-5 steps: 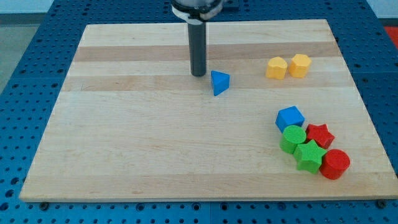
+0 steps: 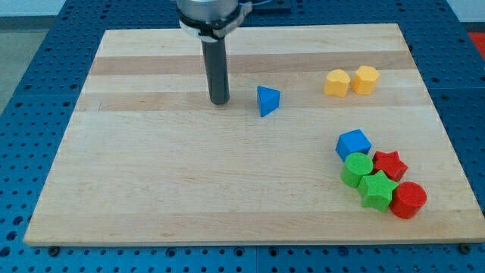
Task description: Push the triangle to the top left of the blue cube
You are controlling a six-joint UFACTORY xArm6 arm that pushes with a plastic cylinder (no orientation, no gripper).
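My tool is a straight dark rod standing upright, and my tip (image 2: 219,101) is resting on the wooden bench (image 2: 151,189) in its far half, to the left of the blue triangle (image 2: 267,100) with a clear gap between them. The rod has no jaws, so it is holding nothing. The arm's housing is showing only at the far edge, directly above the rod. The blue triangle is sitting alone, well to the left of and farther back than the blue cube (image 2: 353,142). The blue cube is touching a green cylinder (image 2: 356,167) beside a red star (image 2: 389,164), a green star (image 2: 375,189) and a red cylinder (image 2: 409,199). Two yellow blocks (image 2: 351,80) are sitting side by side at the far right.
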